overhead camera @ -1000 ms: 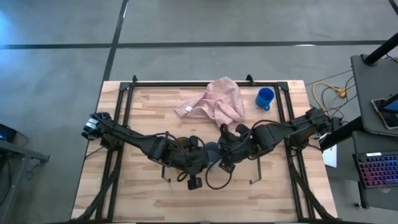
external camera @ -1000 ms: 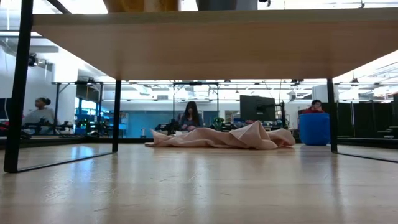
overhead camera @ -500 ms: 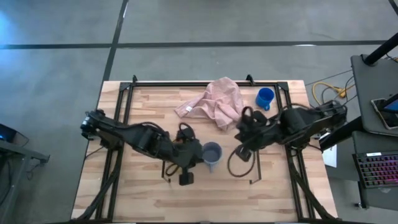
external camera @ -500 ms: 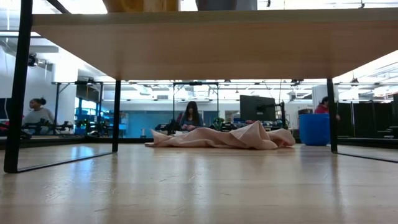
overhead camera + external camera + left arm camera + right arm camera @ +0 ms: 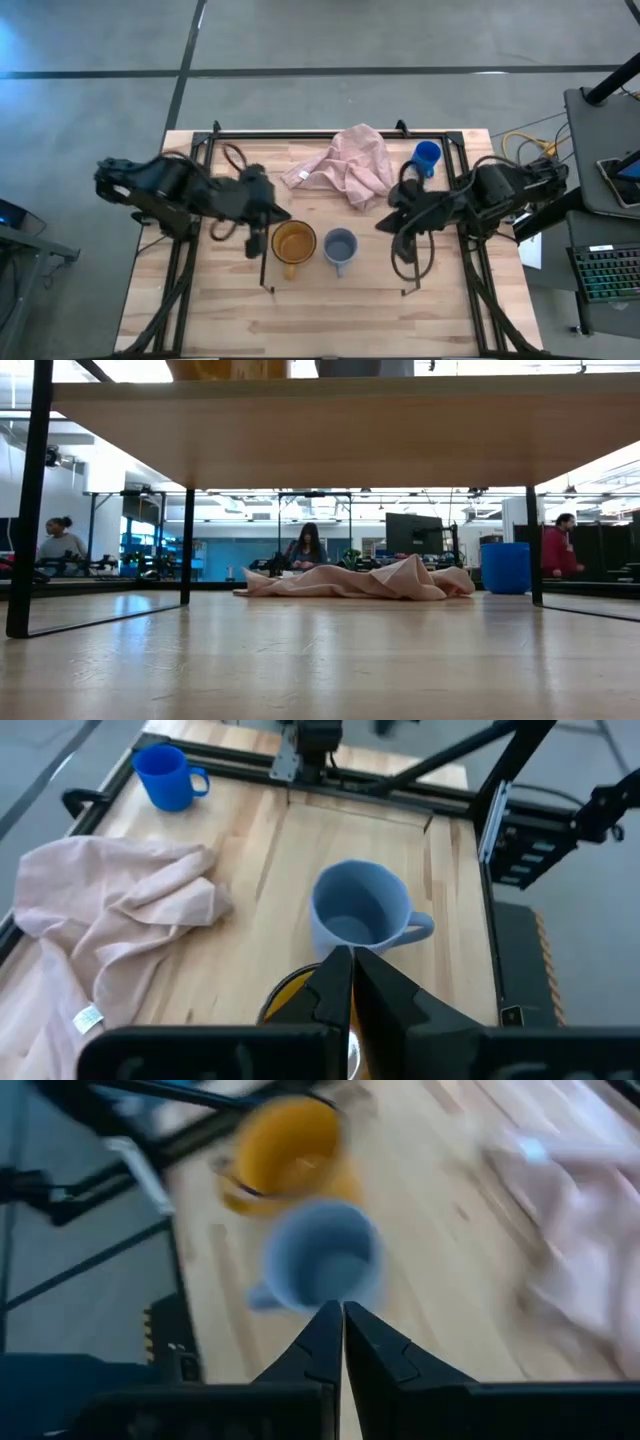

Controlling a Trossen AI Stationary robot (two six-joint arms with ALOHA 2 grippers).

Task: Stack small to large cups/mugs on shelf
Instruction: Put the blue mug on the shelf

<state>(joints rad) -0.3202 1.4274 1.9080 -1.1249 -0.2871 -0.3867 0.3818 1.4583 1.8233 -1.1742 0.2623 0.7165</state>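
The grey mug (image 5: 340, 246) is now left free beside the yellow-orange mug (image 5: 294, 243) on the shelf (image 5: 370, 275); both tools, seemingly pressed together, are drawn clear, so the blue mug (image 5: 426, 157) remains.

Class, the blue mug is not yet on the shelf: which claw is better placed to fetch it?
Probably the right claw: the blue mug stands beside that arm, while the left claw is over by the yellow-orange mug.

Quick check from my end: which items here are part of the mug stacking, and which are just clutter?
Job:
yellow-orange mug
grey mug
blue mug
shelf

Lying about:
pink cloth
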